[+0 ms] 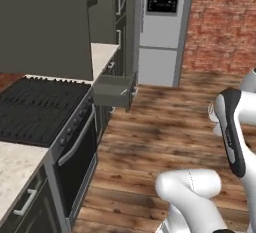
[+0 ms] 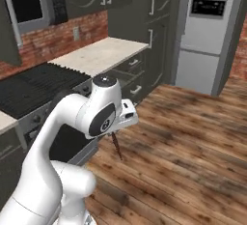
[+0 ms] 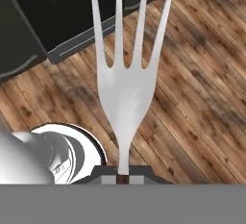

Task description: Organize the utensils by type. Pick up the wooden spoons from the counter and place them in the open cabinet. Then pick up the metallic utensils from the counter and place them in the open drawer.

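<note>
The drawer [image 1: 116, 91] stands pulled open beside the black stovetop [image 1: 37, 109], below the far stretch of counter [image 1: 102, 54]. Its inside appears bare, though dim. The silver fridge [image 1: 160, 27] stands beyond, across wooden floor [image 1: 165, 132].

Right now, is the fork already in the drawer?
No, the fork sticks out from the gripper over the wooden floor, while the open drawer sits apart by the counter.

In my gripper [image 3: 124, 179] the fork [image 3: 126, 88] points to 12 o'clock over the floor [image 3: 192, 103]. The drawer [image 1: 116, 91] juts from the worktop [image 1: 102, 54], stove [image 1: 37, 109] beside it.
</note>
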You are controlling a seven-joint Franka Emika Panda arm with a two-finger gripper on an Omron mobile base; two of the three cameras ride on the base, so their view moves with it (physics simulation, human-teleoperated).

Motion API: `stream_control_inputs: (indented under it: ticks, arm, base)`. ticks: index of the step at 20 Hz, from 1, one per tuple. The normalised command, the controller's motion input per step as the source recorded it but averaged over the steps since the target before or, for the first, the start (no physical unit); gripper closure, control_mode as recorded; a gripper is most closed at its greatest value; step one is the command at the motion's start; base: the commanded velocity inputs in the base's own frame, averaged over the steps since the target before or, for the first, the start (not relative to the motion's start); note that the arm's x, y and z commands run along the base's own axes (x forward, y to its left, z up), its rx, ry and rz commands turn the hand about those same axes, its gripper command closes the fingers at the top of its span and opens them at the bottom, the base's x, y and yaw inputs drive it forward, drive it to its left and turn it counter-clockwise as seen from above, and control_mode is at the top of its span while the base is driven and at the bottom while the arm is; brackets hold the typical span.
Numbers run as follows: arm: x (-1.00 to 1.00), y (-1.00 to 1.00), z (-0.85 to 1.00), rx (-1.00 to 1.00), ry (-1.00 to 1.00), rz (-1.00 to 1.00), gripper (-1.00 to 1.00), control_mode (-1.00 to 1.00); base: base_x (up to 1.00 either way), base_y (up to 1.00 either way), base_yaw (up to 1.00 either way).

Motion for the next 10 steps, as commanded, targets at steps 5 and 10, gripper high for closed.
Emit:
stream_control_inputs:
  ticks: [5,10]
  arm:
    - [0.00,0.00,0.00,0.00,0.00,0.00,1.00,1.00]
    - [0.00,0.00,0.00,0.00,0.00,0.00,1.00,1.00]
  base:
    - [0.74,0.00,-0.48]
    - [0.96,-0.02,-0.14]
